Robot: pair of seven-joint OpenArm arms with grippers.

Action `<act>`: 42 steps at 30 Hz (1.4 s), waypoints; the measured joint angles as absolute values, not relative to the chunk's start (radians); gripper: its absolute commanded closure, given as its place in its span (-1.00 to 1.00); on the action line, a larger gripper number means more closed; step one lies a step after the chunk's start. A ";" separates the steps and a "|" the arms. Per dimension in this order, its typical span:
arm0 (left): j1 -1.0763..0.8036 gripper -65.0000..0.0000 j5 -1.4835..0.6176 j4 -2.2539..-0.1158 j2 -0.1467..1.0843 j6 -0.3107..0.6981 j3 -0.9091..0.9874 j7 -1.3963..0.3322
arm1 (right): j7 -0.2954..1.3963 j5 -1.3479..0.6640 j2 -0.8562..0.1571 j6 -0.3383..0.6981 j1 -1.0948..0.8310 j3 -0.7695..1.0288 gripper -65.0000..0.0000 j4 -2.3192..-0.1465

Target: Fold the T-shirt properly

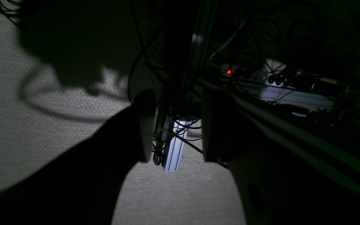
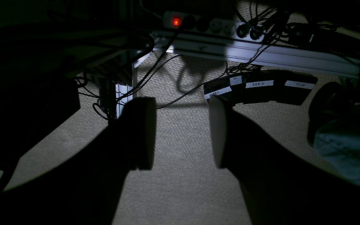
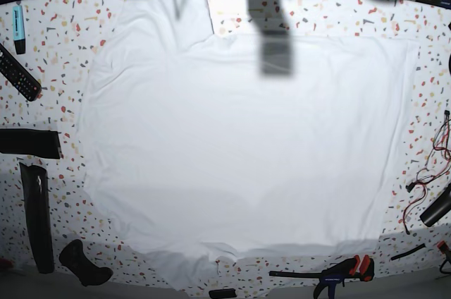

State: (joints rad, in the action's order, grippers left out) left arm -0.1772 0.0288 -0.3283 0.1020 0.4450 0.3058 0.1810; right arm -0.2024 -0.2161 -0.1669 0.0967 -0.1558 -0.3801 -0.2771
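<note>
The white T-shirt (image 3: pixel 239 144) lies spread flat over most of the speckled tabletop (image 3: pixel 63 45), with one sleeve reaching the far edge at upper left. Neither arm shows in the base view. Both wrist views look down at a dim carpeted floor, away from the cloth. In the left wrist view my left gripper (image 1: pixel 177 128) is open, and metal framing, cables and some floor show between its fingers. My right gripper (image 2: pixel 181 134) is also open, with bare carpet in the gap.
On the table's left side lie a remote control (image 3: pixel 17 73), a turquoise marker (image 3: pixel 18 27) and black bars (image 3: pixel 36 218). A clamp (image 3: pixel 342 271) sits at the front edge, cables (image 3: pixel 433 151) at the right. A power strip (image 2: pixel 211 26) and labelled pedals (image 2: pixel 261 86) are on the floor.
</note>
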 measured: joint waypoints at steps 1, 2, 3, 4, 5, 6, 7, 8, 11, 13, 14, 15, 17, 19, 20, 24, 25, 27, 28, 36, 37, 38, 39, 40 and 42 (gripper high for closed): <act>-0.177 0.26 0.029 -0.328 0.102 0.445 0.306 0.181 | -0.202 -0.216 -0.167 0.097 -0.156 -0.380 0.14 -0.277; -0.177 0.26 0.029 -0.328 0.102 0.445 0.306 0.181 | -0.202 -0.216 -0.167 0.097 -0.156 -0.380 0.14 -0.277; -0.177 0.26 0.029 -0.328 0.102 0.445 0.306 0.181 | -0.202 -0.216 -0.168 0.097 -0.156 -0.380 0.14 -0.277; -0.177 0.26 0.029 -0.328 0.102 0.445 0.306 0.181 | -0.203 -0.216 -0.168 0.097 -0.156 -0.380 0.14 -0.277; -0.177 0.26 0.029 -0.328 0.102 0.445 0.306 0.181 | -0.203 -0.216 -0.167 0.097 -0.155 -0.380 0.14 -0.277; -0.177 0.26 0.029 -0.328 0.102 0.445 0.306 0.182 | -0.203 -0.216 -0.167 0.097 -0.155 -0.380 0.14 -0.277; -0.177 0.26 0.029 -0.328 0.102 0.445 0.306 0.185 | -0.203 -0.216 -0.167 0.097 -0.155 -0.380 0.14 -0.277; -0.178 0.26 0.029 -0.328 0.102 0.445 0.306 0.185 | -0.203 -0.216 -0.167 0.097 -0.155 -0.380 0.14 -0.277; -0.177 0.26 0.028 -0.328 0.102 0.445 0.306 0.200 | -0.203 -0.216 -0.167 0.097 -0.155 -0.380 0.14 -0.277; -0.177 0.26 0.028 -0.328 0.102 0.445 0.306 0.200 | -0.203 -0.216 -0.167 0.097 -0.155 -0.380 0.14 -0.277; -0.177 0.26 0.028 -0.328 0.102 0.445 0.306 0.200 | -0.204 -0.216 -0.167 0.097 -0.155 -0.380 0.14 -0.277; -0.178 0.26 0.028 -0.328 0.102 0.445 0.306 0.200 | -0.205 -0.216 -0.167 0.097 -0.156 -0.380 0.14 -0.277; -0.178 0.26 0.029 -0.328 0.102 0.445 0.306 0.200 | -0.205 -0.216 -0.167 0.097 -0.156 -0.380 0.14 -0.277; -0.177 0.26 0.029 -0.328 0.102 0.445 0.306 0.200 | -0.205 -0.216 -0.167 0.097 -0.156 -0.380 0.14 -0.277; -0.177 0.26 0.029 -0.328 0.102 0.445 0.306 0.200 | -0.205 -0.216 -0.167 0.097 -0.155 -0.380 0.14 -0.277; -0.178 0.26 0.029 -0.328 0.102 0.445 0.306 0.200 | -0.205 -0.216 -0.167 0.097 -0.156 -0.380 0.14 -0.277; -0.178 0.26 0.029 -0.328 0.102 0.445 0.306 0.199 | -0.205 -0.216 -0.168 0.097 -0.156 -0.380 0.14 -0.277; -0.183 0.26 0.019 -0.331 0.103 0.470 0.306 0.183 | -0.194 -0.216 -0.173 0.098 -0.160 -0.380 0.14 -0.278; -0.192 0.26 -0.002 -0.336 0.105 0.506 0.306 0.182 | -0.190 -0.216 -0.179 0.098 -0.165 -0.380 0.14 -0.280; -0.404 0.26 -0.118 -0.569 0.117 0.609 0.306 0.173 | -0.237 -0.216 -0.296 0.097 -0.308 -0.380 0.14 -0.385; -0.436 0.26 -0.120 -0.614 0.117 0.610 0.306 0.176 | -0.261 -0.216 -0.312 0.097 -0.339 -0.380 0.14 -0.410; -0.467 0.26 -0.122 -0.662 0.117 0.610 0.306 0.176 | -0.276 -0.216 -0.328 0.097 -0.370 -0.380 0.14 -0.438; -0.498 0.26 -0.122 -0.709 0.117 0.610 0.305 0.178 | -0.286 -0.216 -0.342 0.097 -0.401 -0.380 0.14 -0.470; -0.530 0.26 -0.123 -0.754 0.117 0.611 0.305 0.179 | -0.288 -0.216 -0.356 0.098 -0.432 -0.380 0.14 -0.503; -0.594 0.26 -0.121 -0.833 0.118 0.610 0.305 0.179 | -0.287 -0.216 -0.384 0.098 -0.492 -0.380 0.14 -0.575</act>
State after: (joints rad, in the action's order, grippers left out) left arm -0.5938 -0.1215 -0.8333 0.1184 0.6102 0.3046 0.1791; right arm -0.2871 -0.2165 -0.3836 0.0978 -0.4923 -0.3801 -0.5751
